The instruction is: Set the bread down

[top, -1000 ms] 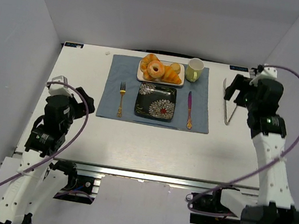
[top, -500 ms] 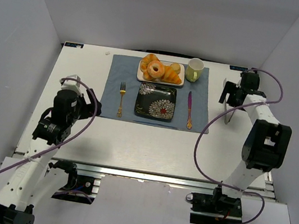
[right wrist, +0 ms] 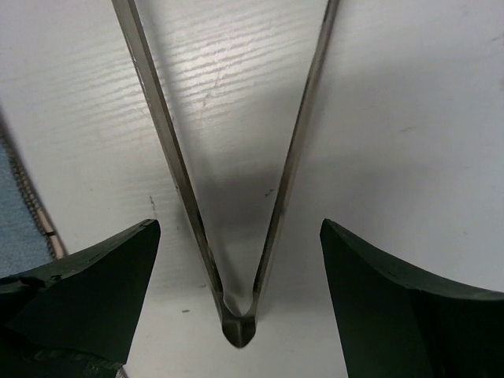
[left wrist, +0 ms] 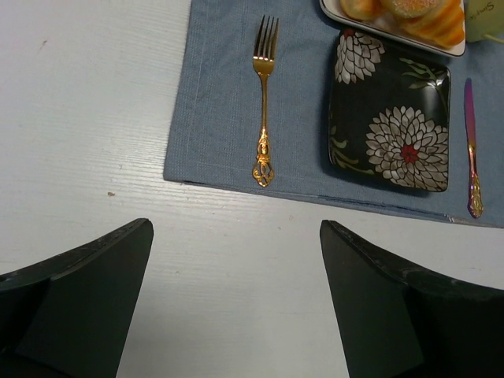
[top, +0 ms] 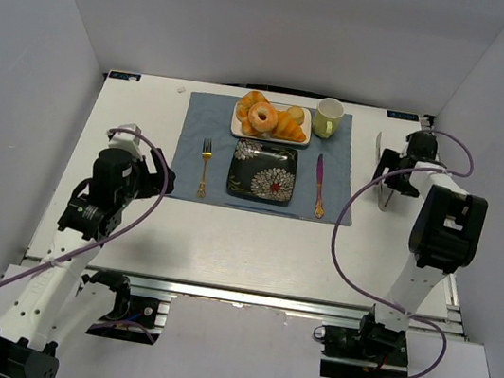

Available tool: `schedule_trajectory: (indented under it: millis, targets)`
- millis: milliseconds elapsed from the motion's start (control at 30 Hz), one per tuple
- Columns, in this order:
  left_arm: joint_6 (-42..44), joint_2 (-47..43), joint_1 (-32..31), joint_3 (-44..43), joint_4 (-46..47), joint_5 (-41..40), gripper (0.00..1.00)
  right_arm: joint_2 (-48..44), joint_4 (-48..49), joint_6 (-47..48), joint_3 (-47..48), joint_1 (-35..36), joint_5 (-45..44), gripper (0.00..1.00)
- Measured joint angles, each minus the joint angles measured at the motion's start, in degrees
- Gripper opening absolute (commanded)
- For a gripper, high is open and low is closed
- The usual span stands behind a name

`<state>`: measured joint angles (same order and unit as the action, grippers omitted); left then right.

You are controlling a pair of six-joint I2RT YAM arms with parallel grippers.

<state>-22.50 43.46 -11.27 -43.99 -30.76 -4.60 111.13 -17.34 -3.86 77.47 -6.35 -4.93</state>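
the bread [top: 271,119] is sitting heaped on the white rectangular plate [top: 236,131] at the far edge of the blue placemat [top: 192,141], croissants and a ring-shaped piece piled together, none of it in either gripper. just in front of that plate the black floral plate [top: 262,171] is lying bare, its far edge close against the white one. a gold fork [top: 205,167] is lying on the mat to its left and a purple-bladed knife [top: 319,185] with a gold handle to its right, both pointing away from the arms. a pale green mug [top: 328,118] is standing at the mat's far right corner, just beside the bread plate. off the mat, on the right side of the white table [top: 226,233], a pair of metal tongs [right wrist: 238,324] is lying flat, its arms splaying apart from the joined end. the right gripper [right wrist: 239,228] is hanging directly over those tongs with its fingers spread wide, one on each side of the two metal arms and touching neither. over on the left, the left gripper [left wrist: 235,228] is hovering above bare table short of the mat's near left corner, fingers likewise spread wide and holding nothing, with the fork and the floral plate showing beyond it in its wrist camera.
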Motion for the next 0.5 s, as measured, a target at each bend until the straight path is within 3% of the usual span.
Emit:
schedule_trajectory:
  millis: [500]
  targets:
    - [-0.02,-0.79,0.00,0.15,0.76,-0.39,0.98,8.28,0.79,1.70,6.03,0.04,0.31,0.86]
